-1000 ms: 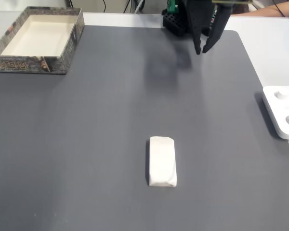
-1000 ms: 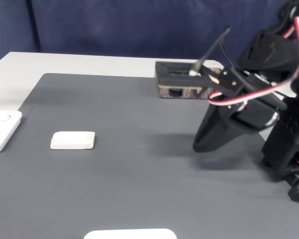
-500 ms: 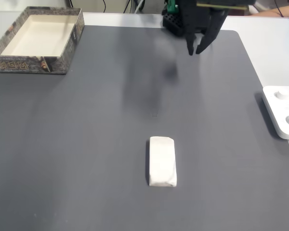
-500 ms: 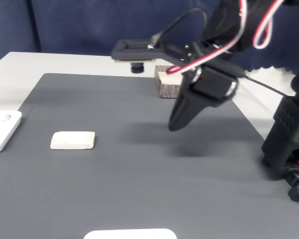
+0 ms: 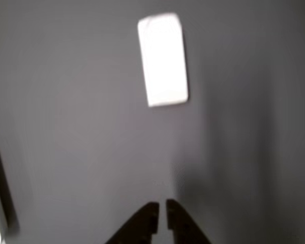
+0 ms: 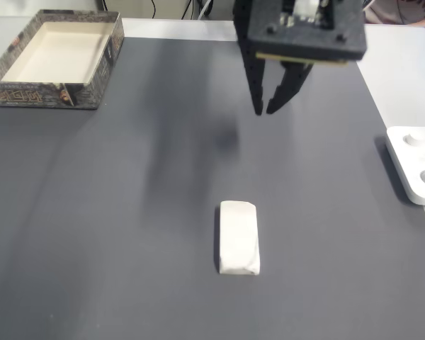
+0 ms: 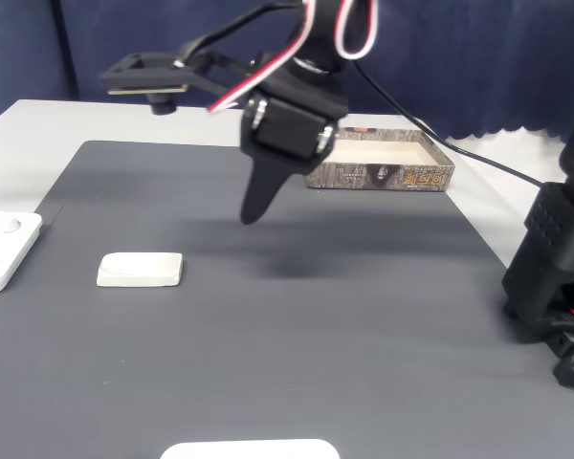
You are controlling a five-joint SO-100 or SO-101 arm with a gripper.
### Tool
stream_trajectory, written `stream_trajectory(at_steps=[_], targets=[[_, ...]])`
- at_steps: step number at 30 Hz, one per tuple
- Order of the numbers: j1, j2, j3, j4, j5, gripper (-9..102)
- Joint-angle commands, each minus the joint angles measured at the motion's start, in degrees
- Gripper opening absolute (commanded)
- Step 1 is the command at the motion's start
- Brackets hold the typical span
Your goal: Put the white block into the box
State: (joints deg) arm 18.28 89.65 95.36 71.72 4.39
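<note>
The white block [image 6: 239,237] lies flat on the grey mat, long side running away from the arm, with nothing touching it; it also shows in the other fixed view [image 7: 141,270] and the other view [image 5: 162,58]. My black gripper [image 6: 264,110] hangs in the air above the mat, well short of the block, with its fingertips together and nothing between them. From the side, the gripper [image 7: 252,214] points down, to the right of the block. The box [image 6: 37,94] sits at the mat's far left corner, open-topped, its cream floor bare. It stands behind the arm in the side view [image 7: 378,176].
A flat white device [image 6: 415,164] with round buttons lies off the mat's right edge, seen at left from the side [image 7: 4,251]. Another white object [image 7: 249,449] pokes in at the bottom edge. The arm's black base [image 7: 555,287] stands at right.
The arm has reached out from its base over the mat toward the block, about halfway there. In the side view the box is now uncovered. The block has not moved.
</note>
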Motion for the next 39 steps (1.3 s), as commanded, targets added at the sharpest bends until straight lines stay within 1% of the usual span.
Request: stream_trajectory(at_steps=[1, 20, 26, 31, 36, 39], targets=[[0.9, -4.0, -9.8, 0.4, 0.4, -2], [2.3, -28.1, -38.9, 5.3, 2.4, -2], [1.8, -36.1, -51.1, 12.7, 1.5, -2], [1.4, -40.3, -57.7, 16.8, 1.5, -2], [0.8, -44.1, -63.5, 17.7, 1.5, -2], [0.6, -46.0, -66.4, 20.5, 0.9, -1]])
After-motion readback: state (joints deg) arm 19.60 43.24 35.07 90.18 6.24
